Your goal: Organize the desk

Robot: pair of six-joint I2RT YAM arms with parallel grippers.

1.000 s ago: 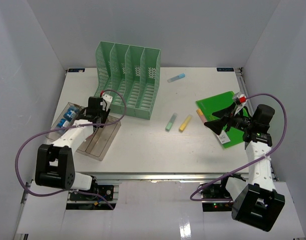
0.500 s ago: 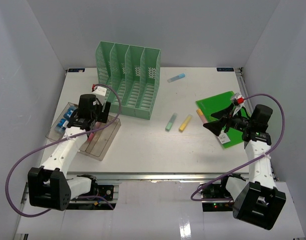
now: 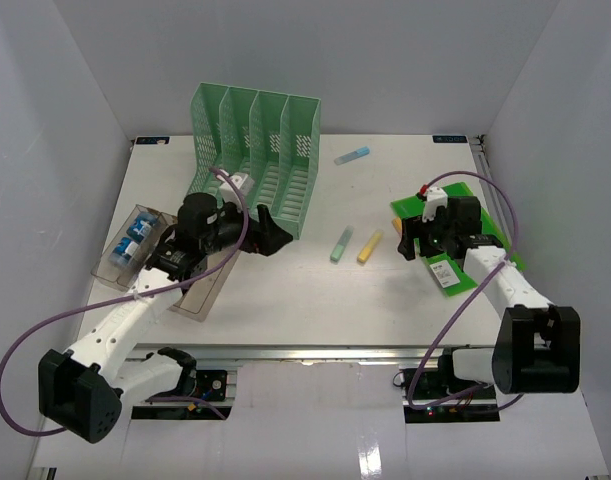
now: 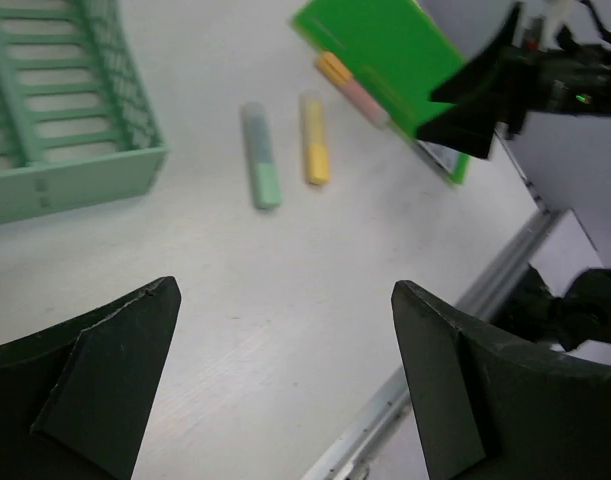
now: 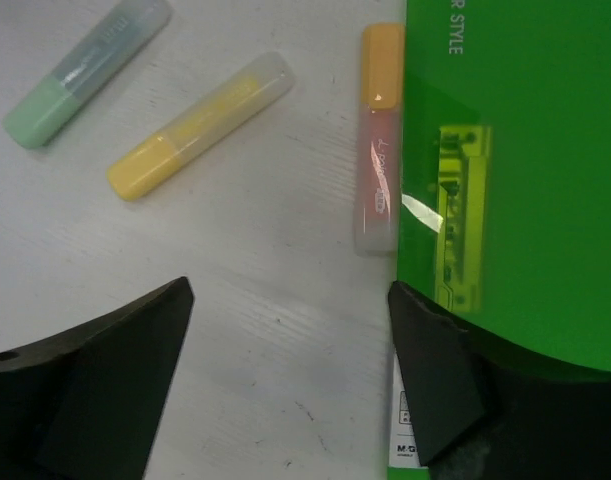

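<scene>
Top external | left tool (image 3: 272, 232) released, swung off tray (image 3: 201, 290) | right tool (image 3: 413, 243) released, now over green folder (image 5: 505, 120)

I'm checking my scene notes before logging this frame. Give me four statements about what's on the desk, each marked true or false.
1. The left gripper and right gripper are both open and empty. True.
2. The orange highlighter lies along the green folder edge. True.
3. The yellow highlighter lies on the green folder. False: it lies on the bare desk beside the green highlighter.
4. The blue highlighter touches the green highlighter. False: it lies apart, farther back, right of the file rack.
</scene>
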